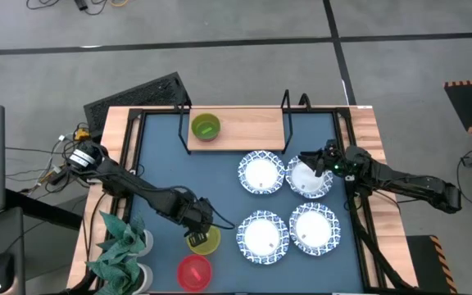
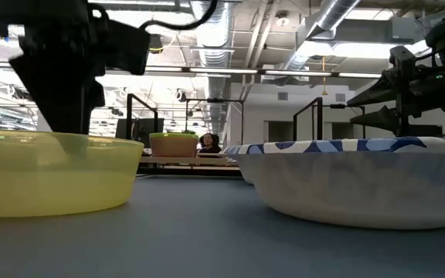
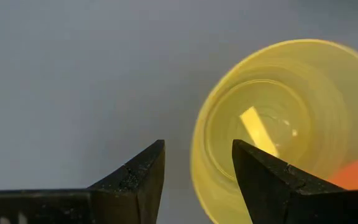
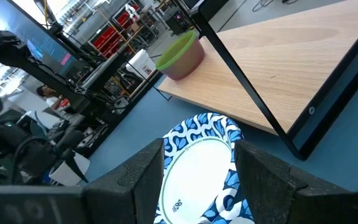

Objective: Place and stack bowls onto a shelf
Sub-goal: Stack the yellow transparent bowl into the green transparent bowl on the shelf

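A yellow bowl (image 1: 210,242) stands on its base on the blue tabletop at the near left, with a red bowl (image 1: 192,272) just nearer. My left gripper (image 3: 197,149) points steeply down, open, astride the yellow bowl's rim (image 3: 194,158): one finger over the inside, one outside. A green bowl (image 1: 206,128) stands on the left end of the wooden shelf (image 1: 248,127). Several white blue-rimmed bowls (image 1: 261,174) sit in the table's middle. My right gripper (image 1: 311,161) hangs open over the far right white bowl (image 4: 197,174).
A potted plant (image 1: 123,246) stands at the near left corner, close beside my left arm. The shelf's black frame ends (image 1: 286,115) rise at the far side. Bare blue tabletop (image 1: 162,164) lies between the shelf and the yellow bowl. A person (image 2: 205,141) shows far behind the table.
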Controlling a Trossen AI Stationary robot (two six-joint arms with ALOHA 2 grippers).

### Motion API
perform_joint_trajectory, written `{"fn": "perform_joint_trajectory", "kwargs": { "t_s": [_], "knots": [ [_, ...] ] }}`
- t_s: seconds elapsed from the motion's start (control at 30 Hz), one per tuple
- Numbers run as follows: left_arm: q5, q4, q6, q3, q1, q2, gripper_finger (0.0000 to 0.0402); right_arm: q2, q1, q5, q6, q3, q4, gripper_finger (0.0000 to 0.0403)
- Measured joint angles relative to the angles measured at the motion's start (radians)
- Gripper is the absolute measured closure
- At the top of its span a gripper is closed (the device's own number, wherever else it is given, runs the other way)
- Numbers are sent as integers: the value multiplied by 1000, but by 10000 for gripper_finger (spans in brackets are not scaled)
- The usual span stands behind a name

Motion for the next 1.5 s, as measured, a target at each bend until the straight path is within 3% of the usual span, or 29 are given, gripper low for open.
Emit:
{"fn": "perform_joint_trajectory", "kwargs": {
  "t_s": [0.27,0.57,0.9,1.07,1.5],
  "knots": [
    [58,76,6,-74,26,0,252,0,0,0,8,0,0,183],
    [31,75,53,-74,93,0,393,0,0,0,10,0,0,183],
    [14,70,64,-73,209,0,401,0,0,4,37,0,0,183],
    [61,72,64,-71,247,0,401,0,0,4,38,0,0,183],
    [124,-45,181,93,332,0,401,0,0,4,42,0,0,183]
  ]
}}
